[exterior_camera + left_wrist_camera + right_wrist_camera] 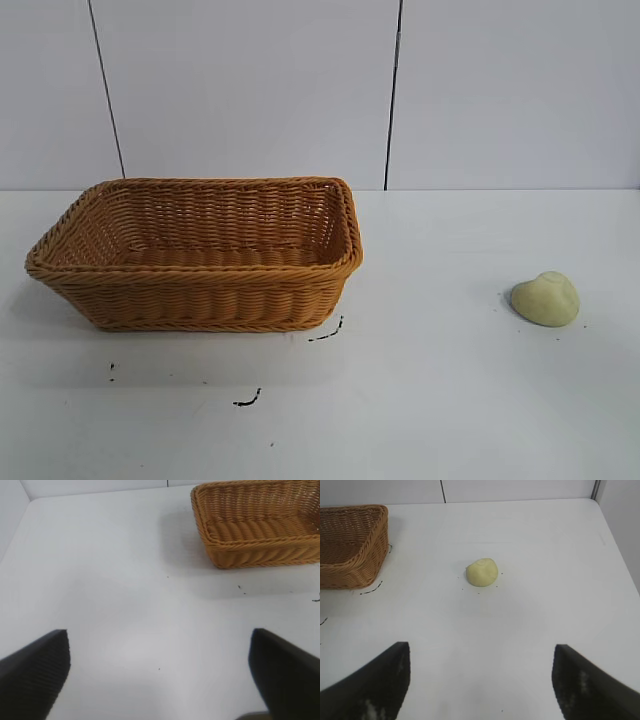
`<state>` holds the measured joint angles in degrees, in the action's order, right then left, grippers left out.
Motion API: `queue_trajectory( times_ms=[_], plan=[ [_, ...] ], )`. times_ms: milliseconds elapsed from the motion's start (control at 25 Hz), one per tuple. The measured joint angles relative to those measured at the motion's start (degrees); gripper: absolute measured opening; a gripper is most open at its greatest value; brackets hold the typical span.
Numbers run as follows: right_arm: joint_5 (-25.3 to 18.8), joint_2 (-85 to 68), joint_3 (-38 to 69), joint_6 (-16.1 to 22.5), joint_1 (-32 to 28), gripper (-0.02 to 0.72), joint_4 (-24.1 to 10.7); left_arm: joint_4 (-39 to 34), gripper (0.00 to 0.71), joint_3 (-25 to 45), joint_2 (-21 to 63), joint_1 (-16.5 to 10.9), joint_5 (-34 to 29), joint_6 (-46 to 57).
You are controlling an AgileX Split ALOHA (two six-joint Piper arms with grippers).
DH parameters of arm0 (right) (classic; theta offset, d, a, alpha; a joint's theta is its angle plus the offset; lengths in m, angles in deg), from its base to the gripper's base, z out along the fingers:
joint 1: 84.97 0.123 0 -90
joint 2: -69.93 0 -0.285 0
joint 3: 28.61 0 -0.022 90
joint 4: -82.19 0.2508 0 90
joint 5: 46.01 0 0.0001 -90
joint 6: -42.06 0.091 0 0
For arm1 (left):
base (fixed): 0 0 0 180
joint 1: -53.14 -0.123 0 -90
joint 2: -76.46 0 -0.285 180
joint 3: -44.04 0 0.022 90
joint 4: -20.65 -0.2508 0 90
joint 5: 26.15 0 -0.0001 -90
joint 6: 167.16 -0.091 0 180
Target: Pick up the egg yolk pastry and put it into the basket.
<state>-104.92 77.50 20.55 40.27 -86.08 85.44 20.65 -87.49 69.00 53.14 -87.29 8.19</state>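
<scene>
the basket (200,255) sat empty on the table's left side, the egg yolk pastry (545,298) well apart on the right. right gripper (480,680) hung back from it, fingers spread wide; left gripper (160,672) idle, spread too. pastry looked light, soft and crumbly, so i'd pinch its sides gently.

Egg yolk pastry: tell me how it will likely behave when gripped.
The egg yolk pastry looks smooth and matte, so probably soft; squeeze gently. Its domed top may slip between fingers. It seems to sit flat on the table, so rolling seems unlikely.
</scene>
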Motion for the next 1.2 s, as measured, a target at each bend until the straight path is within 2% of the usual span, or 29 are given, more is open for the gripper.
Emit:
queue_trajectory(
  times_ms=[400,560,720,1200],
  plan=[
    [0.0,0.0,0.0,0.0,0.0,0.56,0.0,0.0,0.697,0.0,0.0,0.0,0.0,0.0],
    [-0.14,2.15,-1.61,0.0,0.0,0.612,0.06,0.0,0.697,0.0,0.0,0.0,0.0,0.0],
    [-0.08,11.87,-6.91,0.13,0.0,0.654,0.15,0.0,0.697,0.0,0.0,0.0,0.0,0.0],
    [0.15,55.51,-31.38,0.92,0.0,0.656,0.09,0.0,0.697,0.0,0.0,0.0,0.0,0.0]
  ],
)
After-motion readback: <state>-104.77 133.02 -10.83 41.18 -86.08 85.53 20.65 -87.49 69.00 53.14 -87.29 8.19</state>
